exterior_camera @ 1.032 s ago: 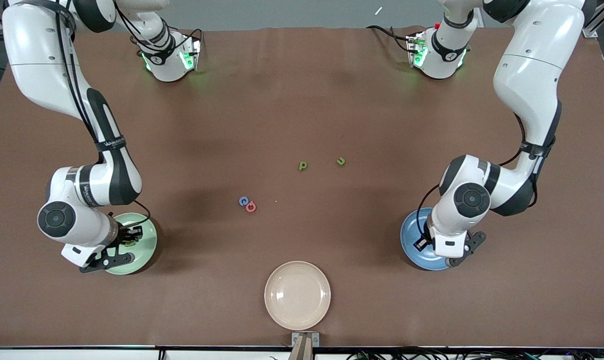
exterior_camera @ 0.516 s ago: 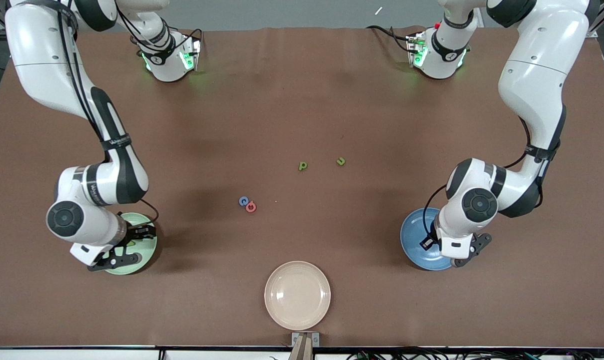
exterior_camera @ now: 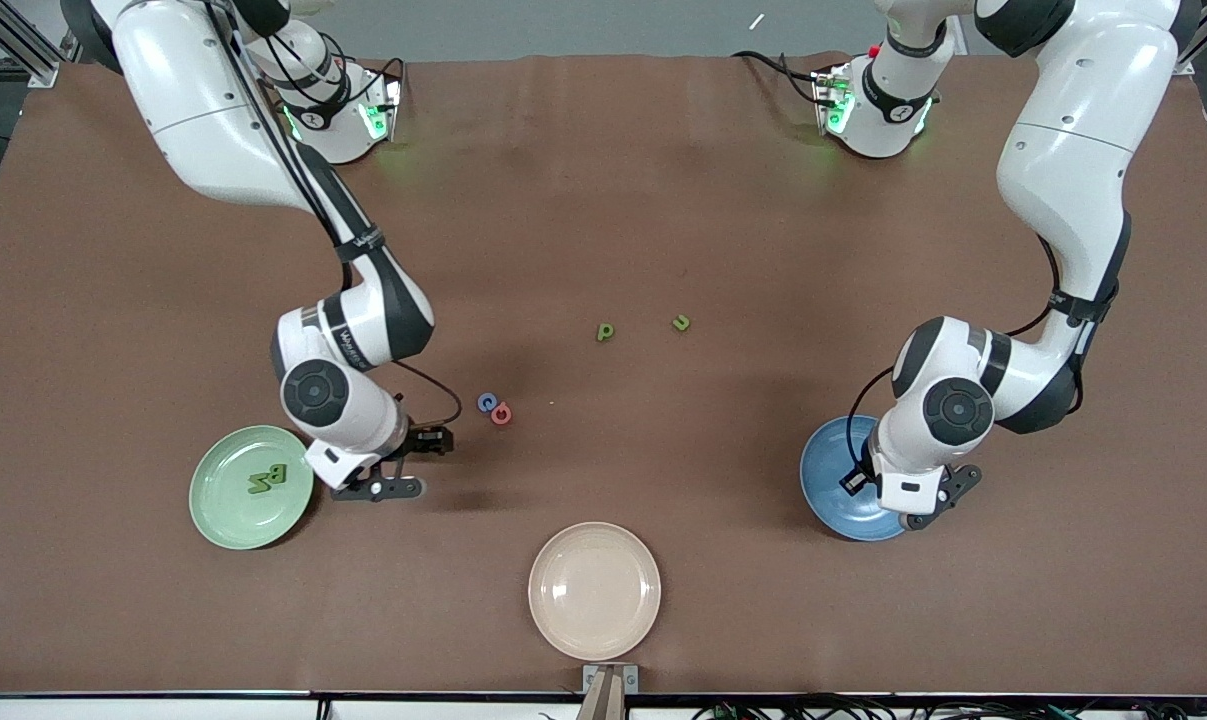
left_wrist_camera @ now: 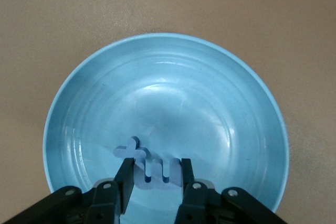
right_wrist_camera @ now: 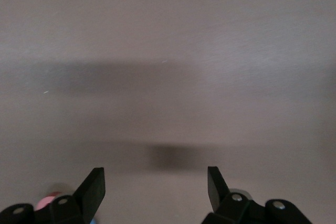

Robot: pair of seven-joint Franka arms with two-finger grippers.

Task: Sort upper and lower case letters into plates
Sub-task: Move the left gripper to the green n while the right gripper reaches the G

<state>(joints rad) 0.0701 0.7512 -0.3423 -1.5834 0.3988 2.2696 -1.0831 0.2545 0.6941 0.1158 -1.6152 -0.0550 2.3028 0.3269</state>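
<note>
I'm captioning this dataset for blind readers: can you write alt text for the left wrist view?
The left gripper holds a pale blue toy letter between its fingers, just over the inside of a round blue plate. The plate sits on a plain brown table and fills most of the view.

The left arm covers part of the blue plate (exterior_camera: 825, 470) in the front view, hiding the letters in it. The right wrist view cuts off a red letter (right_wrist_camera: 46, 202) at its edge. The two green letters (exterior_camera: 605, 332) mid-worktop look like a P and a U.
</note>
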